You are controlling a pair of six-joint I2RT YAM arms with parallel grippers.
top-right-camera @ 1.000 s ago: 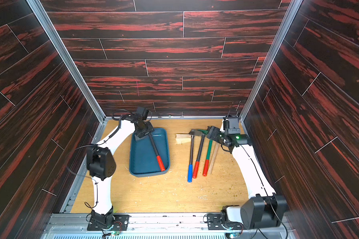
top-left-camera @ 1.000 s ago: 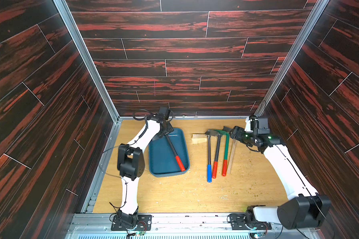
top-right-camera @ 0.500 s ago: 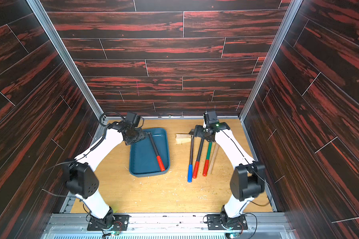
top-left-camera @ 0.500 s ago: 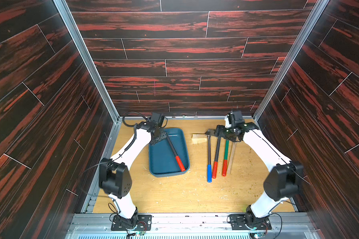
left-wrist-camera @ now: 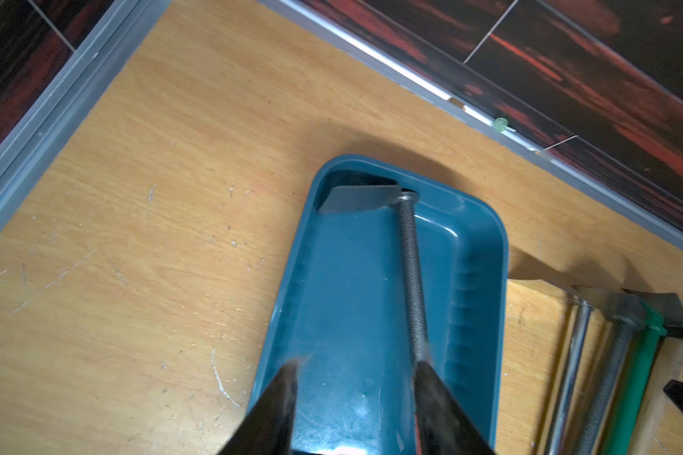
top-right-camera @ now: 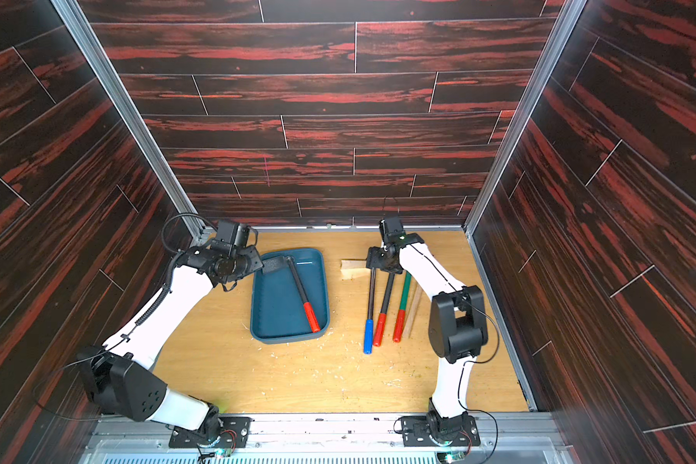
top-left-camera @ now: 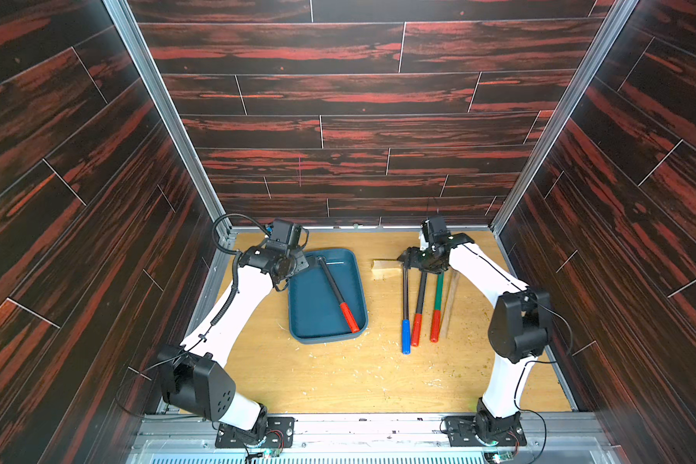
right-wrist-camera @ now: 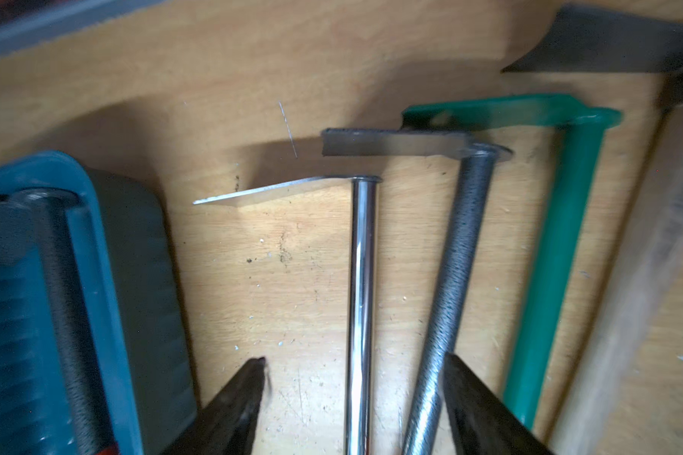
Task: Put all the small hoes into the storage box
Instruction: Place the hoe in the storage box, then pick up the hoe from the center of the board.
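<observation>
One teal storage box (top-left-camera: 313, 309) lay on the table (top-left-camera: 338, 381), with five small hoes in all. One, the boxed hoe (top-left-camera: 335, 290), lay inside it, long axis slanting corner to corner, blade at the far corner nearest the left arm, red grip toward the near corner. Four lay side by side to the box's right, heads far: chrome hoe (top-left-camera: 405, 305), grey hoe (top-left-camera: 420, 299), green hoe (top-left-camera: 438, 293) and wooden-handled hoe (top-left-camera: 451, 297). The left gripper (left-wrist-camera: 355, 366) hovered spread over the box, pinching nothing. The right gripper (right-wrist-camera: 355, 358) was spread astride the chrome and grey shafts.
</observation>
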